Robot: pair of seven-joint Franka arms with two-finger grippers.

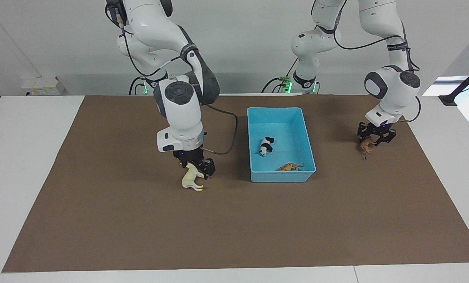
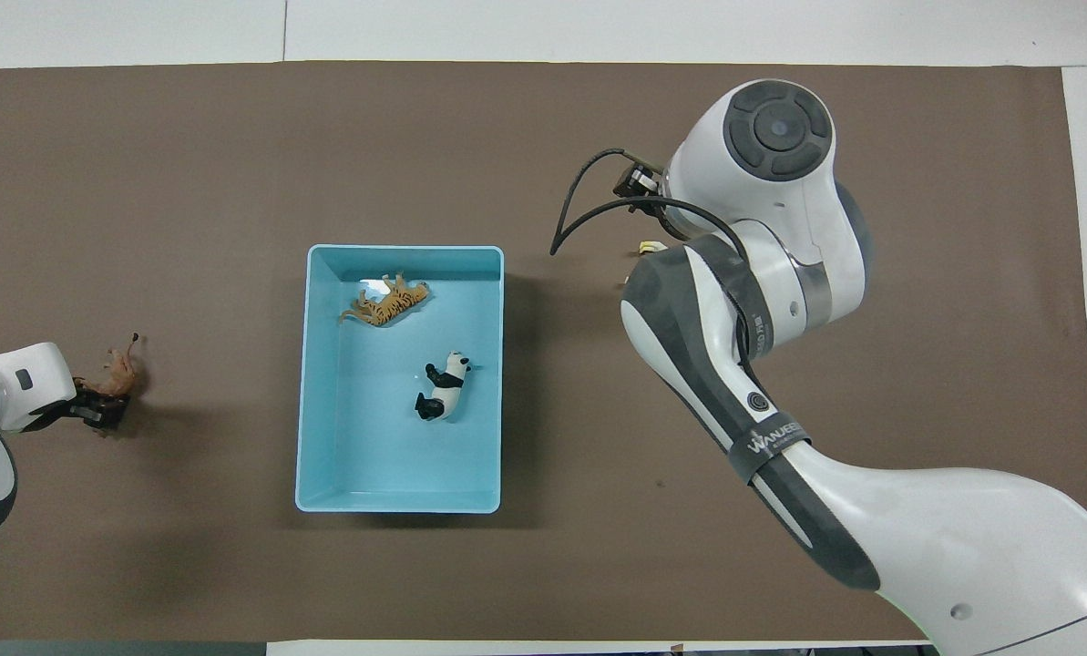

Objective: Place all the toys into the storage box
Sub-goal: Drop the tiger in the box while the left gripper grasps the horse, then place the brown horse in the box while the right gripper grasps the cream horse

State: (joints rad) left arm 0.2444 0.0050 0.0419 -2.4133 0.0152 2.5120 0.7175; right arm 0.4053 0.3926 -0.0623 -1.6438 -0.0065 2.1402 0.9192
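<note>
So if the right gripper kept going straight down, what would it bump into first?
Probably the cream-white plastic horse: the right gripper points down at it, open, with the horse lying on the brown mat below.

table (image 1: pixel 30 165) | brown mat (image 1: pixel 140 228) (covering most) | storage box (image 1: pixel 309 137) on mat

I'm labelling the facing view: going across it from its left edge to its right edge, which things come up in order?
Horse below the right gripper → panda → tiger, both in the storage box → lion in the left gripper.
</note>
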